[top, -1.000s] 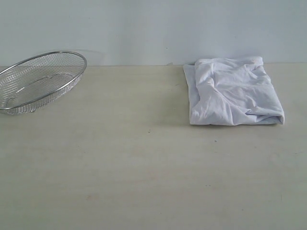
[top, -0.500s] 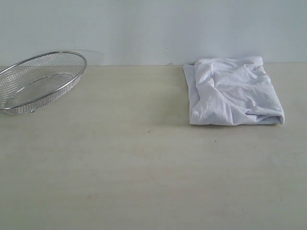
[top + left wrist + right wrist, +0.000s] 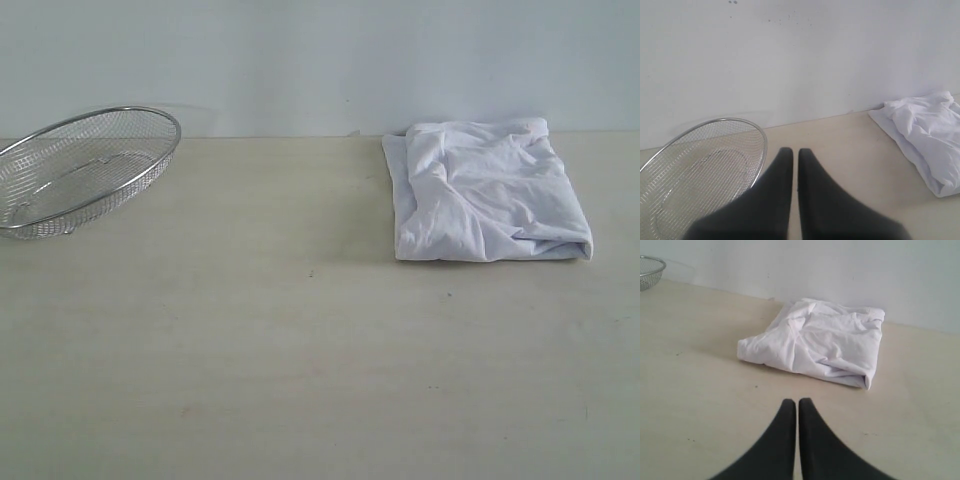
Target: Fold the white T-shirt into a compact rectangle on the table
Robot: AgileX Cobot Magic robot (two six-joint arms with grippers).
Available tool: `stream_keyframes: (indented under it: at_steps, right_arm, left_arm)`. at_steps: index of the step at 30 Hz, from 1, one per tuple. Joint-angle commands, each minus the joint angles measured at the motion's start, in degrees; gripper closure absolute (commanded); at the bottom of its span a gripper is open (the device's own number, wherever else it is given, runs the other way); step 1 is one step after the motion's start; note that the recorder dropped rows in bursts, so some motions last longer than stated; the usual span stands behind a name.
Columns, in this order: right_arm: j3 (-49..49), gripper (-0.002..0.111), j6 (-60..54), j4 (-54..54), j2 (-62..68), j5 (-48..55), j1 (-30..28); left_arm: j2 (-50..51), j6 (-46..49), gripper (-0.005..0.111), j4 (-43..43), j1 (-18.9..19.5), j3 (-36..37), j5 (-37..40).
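White T-shirt (image 3: 487,195): folded into compact, roughly rectangular bundle, several layers thick. Plain white cloth, soft, heavily creased; wrinkles run diagonally across top layer, rounded fold at lower right corner. Lies flat in upper right of exterior frame, far edge close to back edge of table (image 3: 300,350). Table: pale beige wood-grain top, faint dark specks, wide, fills lower two thirds of frame; carries bundle directly on its surface.

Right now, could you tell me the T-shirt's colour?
The T-shirt is white, clearest in the right wrist view.
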Motion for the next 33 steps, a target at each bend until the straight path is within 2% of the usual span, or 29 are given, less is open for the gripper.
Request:
stream_keyframes:
  at_steps: [1,5,11,33]
  right_arm:
    - [0.2,0.108,3.6,0.1,-0.2,1.9,-0.1]
    - [0.2,0.108,8.3,0.0,-0.2,2.4,-0.1]
    - [0.2,0.108,7.8,-3.0,-0.2,2.4,-0.1]
    - [0.2,0.108,8.8,-1.3,-0.2,2.3,-0.1]
  left_arm:
    - [-0.3,-0.6,0.102,-0.4,-0.3,0.2,0.0]
    - [-0.3,-0.6,0.102,-0.4,-0.3,0.2,0.0]
    - [-0.3,-0.6,0.102,-0.4,-0.3,0.2,0.0]
    - [-0.3,-0.6,0.102,-0.4,-0.3,0.2,0.0]
